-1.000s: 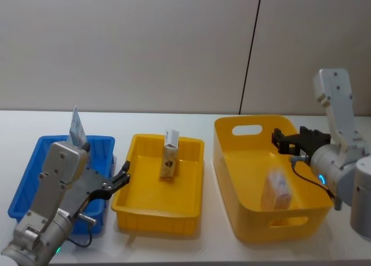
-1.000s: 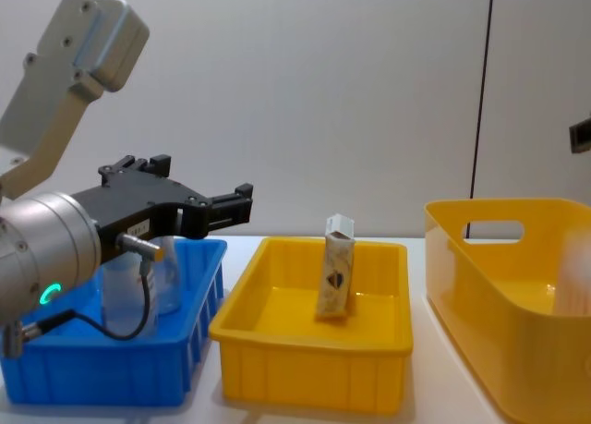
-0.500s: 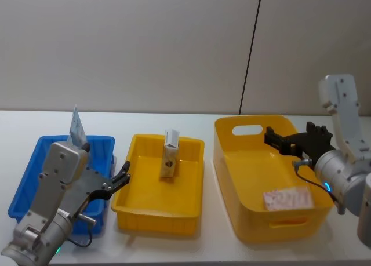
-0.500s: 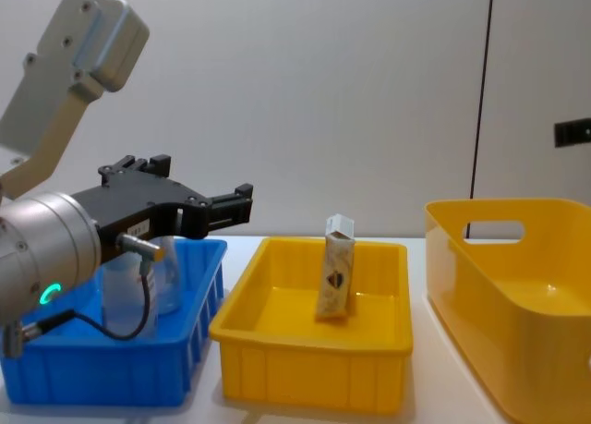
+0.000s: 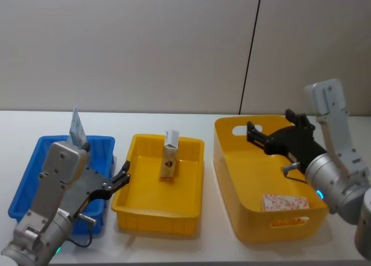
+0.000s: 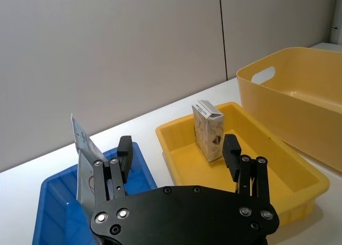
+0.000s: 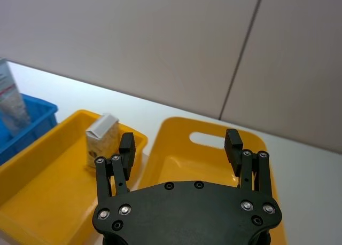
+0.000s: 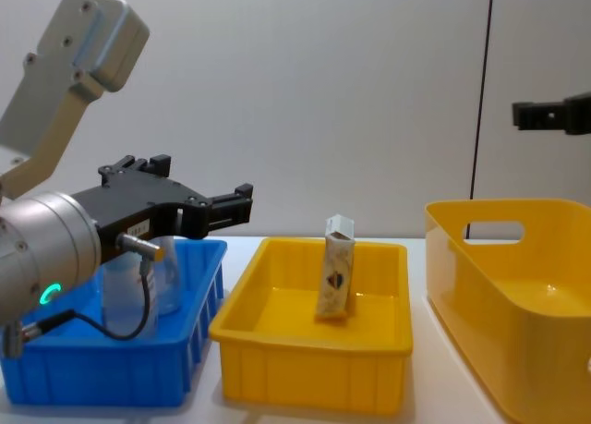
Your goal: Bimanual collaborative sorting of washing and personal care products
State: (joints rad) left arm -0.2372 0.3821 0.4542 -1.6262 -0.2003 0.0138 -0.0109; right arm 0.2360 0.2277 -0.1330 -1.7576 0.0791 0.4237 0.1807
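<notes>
A white-and-orange carton lies flat in the front right of the deep yellow basket. My right gripper hovers open above the basket's back, holding nothing, and its finger enters the chest view high on the right. A second carton stands upright in the shallow yellow tray. A pale tube leans in the back of the blue bin. My left gripper is open and empty between the blue bin and the tray.
The three containers stand in a row on a white table in front of a grey wall. Narrow strips of bare table separate them. The basket has a handle cut-out in its far wall.
The carton dropped from the right gripper and settled on the basket floor. The right gripper then rose and swung left over the basket. The left arm stayed still.
</notes>
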